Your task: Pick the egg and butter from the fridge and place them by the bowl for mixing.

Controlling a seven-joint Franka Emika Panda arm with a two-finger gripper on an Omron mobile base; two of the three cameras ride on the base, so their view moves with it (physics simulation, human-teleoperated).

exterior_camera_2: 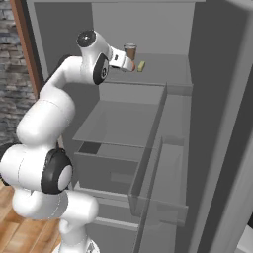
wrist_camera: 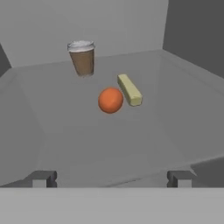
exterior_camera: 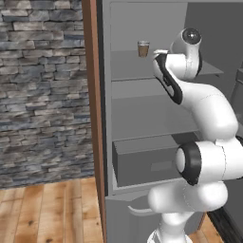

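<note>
The claw (wrist_camera: 111, 178) is spread wide and nothing is gripped in it. It is held up at the top shelf (wrist_camera: 87, 135) of the fridge (exterior_camera_2: 212, 123), aimed at the food, likely so the egg (wrist_camera: 110, 100) can be reached first. The egg is seen on that shelf, well ahead of the claw tips. The butter (wrist_camera: 130, 89) is laid just beside the egg, maybe touching it. A brown cup (wrist_camera: 82, 58) with a white lid is stood behind them. What is inside the cup cannot be told.
</note>
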